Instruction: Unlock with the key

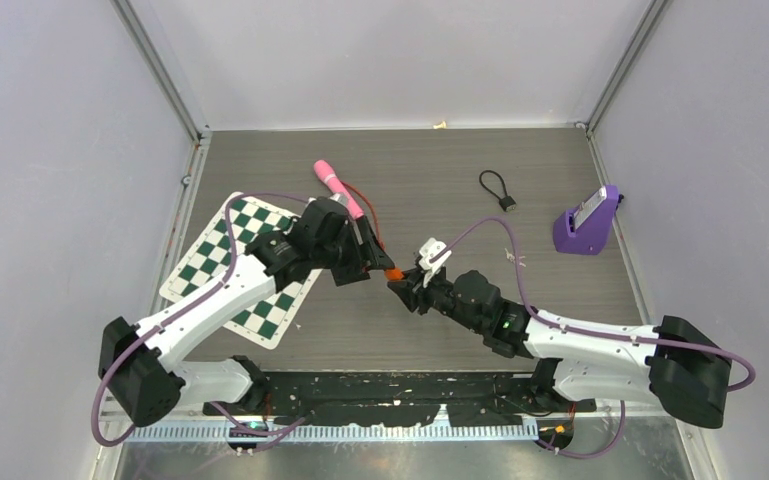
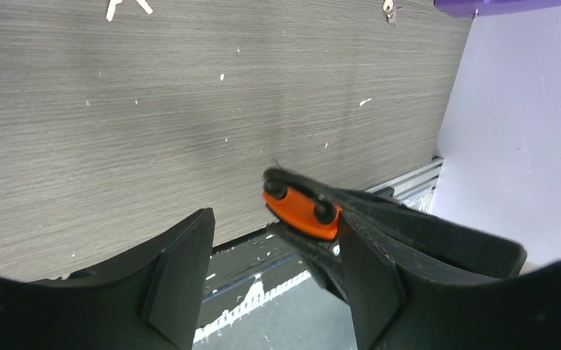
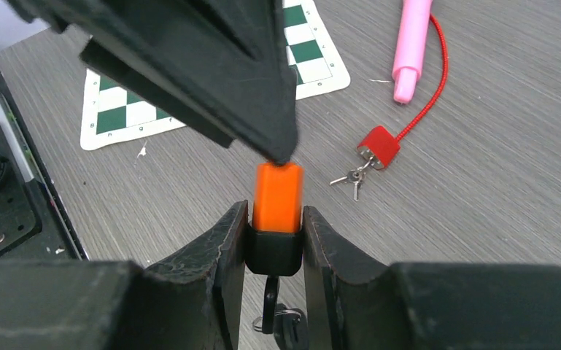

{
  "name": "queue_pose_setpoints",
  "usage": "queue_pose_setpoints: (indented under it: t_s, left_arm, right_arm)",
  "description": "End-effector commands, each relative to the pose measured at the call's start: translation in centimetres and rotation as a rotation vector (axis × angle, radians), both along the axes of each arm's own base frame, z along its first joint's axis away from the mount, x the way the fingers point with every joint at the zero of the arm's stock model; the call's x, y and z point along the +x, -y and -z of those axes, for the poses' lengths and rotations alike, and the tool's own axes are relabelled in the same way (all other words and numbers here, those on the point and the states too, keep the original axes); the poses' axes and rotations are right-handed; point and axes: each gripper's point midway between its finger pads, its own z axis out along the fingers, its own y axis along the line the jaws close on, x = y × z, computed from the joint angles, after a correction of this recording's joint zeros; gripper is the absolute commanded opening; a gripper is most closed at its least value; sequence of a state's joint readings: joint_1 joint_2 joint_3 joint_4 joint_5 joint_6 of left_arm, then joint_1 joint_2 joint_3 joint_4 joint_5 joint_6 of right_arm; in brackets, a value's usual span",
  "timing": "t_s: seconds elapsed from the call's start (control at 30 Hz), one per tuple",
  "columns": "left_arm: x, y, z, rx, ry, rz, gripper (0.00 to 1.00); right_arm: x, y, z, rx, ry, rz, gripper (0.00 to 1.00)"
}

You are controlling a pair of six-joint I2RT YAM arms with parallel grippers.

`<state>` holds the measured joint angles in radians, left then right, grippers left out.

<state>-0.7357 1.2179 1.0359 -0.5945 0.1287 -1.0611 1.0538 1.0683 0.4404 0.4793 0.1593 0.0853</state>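
My right gripper (image 3: pixel 276 219) is shut on an orange-and-black padlock (image 3: pixel 277 193), pinching its black lower part, with the orange end pointing away. A black shackle and a ring with a dark key (image 3: pixel 288 332) hang below the lock between the fingers. In the top view the lock (image 1: pixel 394 273) sits above the table's middle, between both grippers. My left gripper (image 2: pixel 273 226) is open and closing on the orange end of the lock. One of its fingertips (image 3: pixel 277 154) meets the orange end. In the left wrist view the orange lock (image 2: pixel 303 211) lies close to the right-hand finger.
On the table lie a red padlock (image 3: pixel 378 146) on a red cable with small keys (image 3: pixel 350 179), and a pink pen-like tube (image 1: pixel 338 187). A green chessboard mat (image 1: pixel 245 265) lies under the left arm. A black cord loop (image 1: pixel 497 188) and a purple holder (image 1: pixel 588 222) sit at the far right.
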Motion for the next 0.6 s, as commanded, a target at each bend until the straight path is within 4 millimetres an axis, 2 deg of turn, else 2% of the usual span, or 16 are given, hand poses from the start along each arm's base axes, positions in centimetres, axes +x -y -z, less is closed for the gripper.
queue_pose_setpoints:
  t_s: [0.0,0.3,0.47,0.57]
  left_arm:
    - [1.6,1.6,-2.1,-0.066,0.026,-0.004,0.63]
    - [1.4,2.6,-1.8,-0.12,-0.026,0.014,0.58]
    - [1.4,2.8,-1.9,-0.15,-0.028,0.031,0.38]
    - [1.6,3.0,-2.6,-0.179,0.023,0.06,0.23]
  right_arm:
    - [-0.3,-1.6,-4.6,0.122,0.086,-0.04,0.05]
    - [-0.3,-1.8,-4.1,0.097,0.088,-0.036,0.05]
    - [-0.7,-2.1,-4.5,0.129,0.072,-0.052,0.05]
    - [-1.4,-2.3,-4.8,0.199,0.025,-0.075,0.05]
